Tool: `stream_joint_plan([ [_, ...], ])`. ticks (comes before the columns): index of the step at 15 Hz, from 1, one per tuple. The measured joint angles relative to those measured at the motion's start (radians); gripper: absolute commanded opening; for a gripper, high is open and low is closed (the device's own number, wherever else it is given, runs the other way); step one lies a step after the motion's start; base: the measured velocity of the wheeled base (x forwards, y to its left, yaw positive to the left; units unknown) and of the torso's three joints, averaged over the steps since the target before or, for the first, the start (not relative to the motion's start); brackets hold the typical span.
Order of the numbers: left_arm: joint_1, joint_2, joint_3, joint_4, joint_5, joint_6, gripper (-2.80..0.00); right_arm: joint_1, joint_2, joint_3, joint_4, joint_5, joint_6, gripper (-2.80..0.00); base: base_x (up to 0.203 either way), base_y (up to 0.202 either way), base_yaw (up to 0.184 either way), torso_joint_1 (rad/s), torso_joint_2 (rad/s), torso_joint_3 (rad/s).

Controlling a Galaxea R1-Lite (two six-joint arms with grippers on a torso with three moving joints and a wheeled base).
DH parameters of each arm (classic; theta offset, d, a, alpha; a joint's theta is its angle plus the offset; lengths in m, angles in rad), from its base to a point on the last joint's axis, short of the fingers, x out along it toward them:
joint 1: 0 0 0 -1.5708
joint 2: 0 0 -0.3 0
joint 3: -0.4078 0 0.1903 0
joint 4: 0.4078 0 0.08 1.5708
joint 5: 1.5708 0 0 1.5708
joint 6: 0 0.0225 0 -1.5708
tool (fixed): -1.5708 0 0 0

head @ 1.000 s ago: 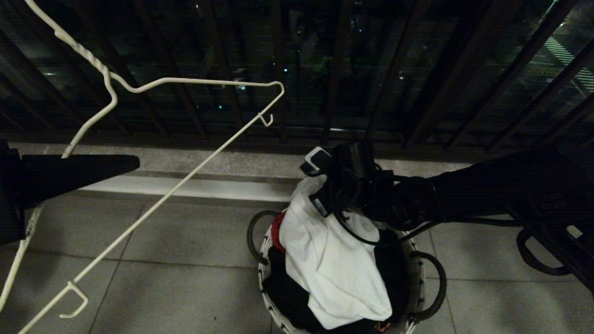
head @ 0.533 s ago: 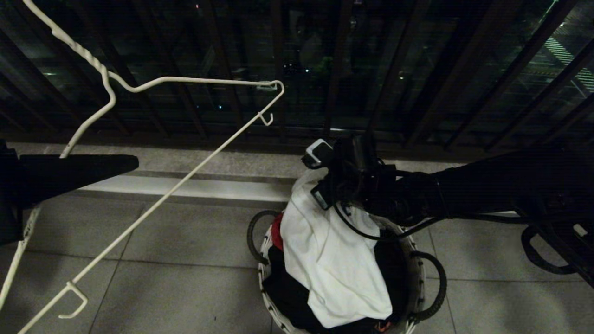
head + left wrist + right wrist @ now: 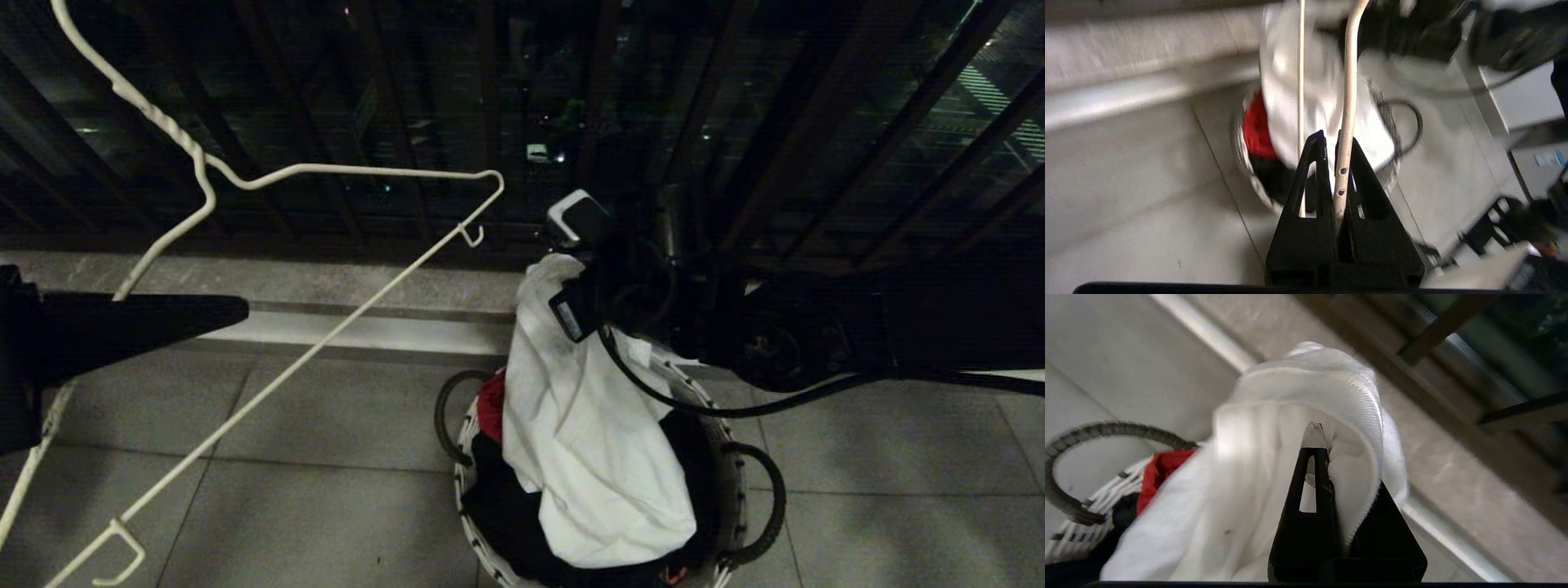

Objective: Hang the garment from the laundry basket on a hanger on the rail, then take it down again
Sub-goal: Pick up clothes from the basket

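The head view looks down from above at grey floor tiles and the small round basket with a white woven rim (image 3: 469, 490), facing dark balcony bars. Each wrist view sits close behind its black fingers, angled down. All three share the basket and the white cotton T-shirt (image 3: 588, 441).

One hanger (image 3: 326, 245), one white T-shirt, one laundry basket (image 3: 465, 457) — one red cloth (image 3: 491, 404).

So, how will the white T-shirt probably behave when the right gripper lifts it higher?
Probably floppy: the T-shirt hangs in folds from the right gripper. Likely light, since one pinch holds it. It may drag the red cloth beside it.
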Motion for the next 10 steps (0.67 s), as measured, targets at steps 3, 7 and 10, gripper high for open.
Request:
stream_joint_plan([
  [3,-0.026,0.001,-0.103,0.202,0.000,0.002,-2.80,0.003,-0.073,0.047,0.012,-0.002,-0.001,-2.80,0.000,0.000,0.000,0.000,0.00,0.000],
  [7,-0.071,-0.003,-0.137,0.273,0.001,0.002,-2.80,0.010,-0.163,0.143,0.012,0.003,-0.001,-2.80,0.000,0.000,0.000,0.000,0.00,0.000],
  [10,-0.075,-0.008,-0.139,0.273,0.003,0.004,-2.80,0.029,-0.172,0.238,0.001,0.008,0.018,-2.80,0.000,0.000,0.000,0.000,0.00,0.000],
])
